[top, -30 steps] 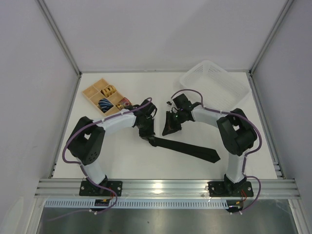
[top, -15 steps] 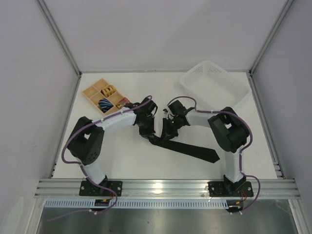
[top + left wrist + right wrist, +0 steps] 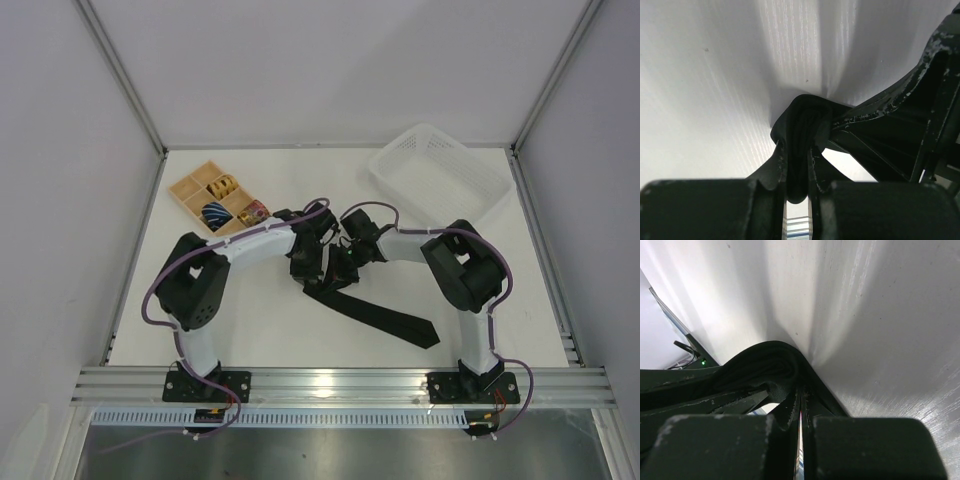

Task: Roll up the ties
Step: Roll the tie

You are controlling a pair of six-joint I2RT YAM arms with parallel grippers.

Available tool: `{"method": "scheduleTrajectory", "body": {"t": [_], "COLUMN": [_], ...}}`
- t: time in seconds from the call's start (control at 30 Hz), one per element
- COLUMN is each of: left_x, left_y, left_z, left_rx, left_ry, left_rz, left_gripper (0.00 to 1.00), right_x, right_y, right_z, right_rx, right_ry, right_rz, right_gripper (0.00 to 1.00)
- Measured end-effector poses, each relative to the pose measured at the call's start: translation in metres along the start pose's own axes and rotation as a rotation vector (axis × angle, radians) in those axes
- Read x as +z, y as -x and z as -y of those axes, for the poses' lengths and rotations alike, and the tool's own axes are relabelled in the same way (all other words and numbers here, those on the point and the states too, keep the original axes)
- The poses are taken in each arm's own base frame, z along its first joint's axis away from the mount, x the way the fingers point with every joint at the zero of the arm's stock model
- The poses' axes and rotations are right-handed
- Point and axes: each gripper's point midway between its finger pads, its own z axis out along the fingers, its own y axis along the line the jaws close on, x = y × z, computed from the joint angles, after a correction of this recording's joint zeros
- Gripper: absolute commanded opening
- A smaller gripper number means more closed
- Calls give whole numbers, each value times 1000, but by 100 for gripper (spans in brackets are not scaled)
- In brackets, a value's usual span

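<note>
White surface (image 3: 280,335) in a grey-walled cell, with both arms meeting mid-table. Left gripper (image 3: 796,152): jaws narrowly apart, pinching a folded bunch of the black tie (image 3: 804,117), and the fabric bulges past the tips and touches the surface. Right gripper (image 3: 800,402): jaws pressed together, nipping a thin edge of the same tie where its curved fold meets the tips. From above the two grippers sit just beside each other with the tie bunched between them. The rest of the strip lies flat on the surface, running toward the near right and ending in the pointed wide end (image 3: 425,335). Far left is a wooden compartment tray (image 3: 188,187) holding coloured rolls (image 3: 215,212). Far right is a white basket (image 3: 440,175), well apart from the tie.
</note>
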Motion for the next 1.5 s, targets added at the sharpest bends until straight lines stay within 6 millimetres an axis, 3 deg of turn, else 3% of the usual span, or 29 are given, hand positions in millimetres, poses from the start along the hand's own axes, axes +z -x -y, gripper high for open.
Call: {"method": "scheduleTrajectory", "body": {"t": [0.93,1.3,1.5], "left_x": [-1,-8,-14], "left_y": [-3,-7,-11], "left_z": [-1,11,10], "left_rx": [87,112,112], "left_ry": [106,57,34], "left_rz": [6,7,18], "left_gripper": [0,56,62], "right_x": [0,7,6], "right_y": [-4,-5,-6], "right_z": [-3,-9,-8], "right_rx": [35,108,143], "right_ry": [4,64,85], "right_rz": [-15,-57,-79], "right_gripper": [0,0,0]}}
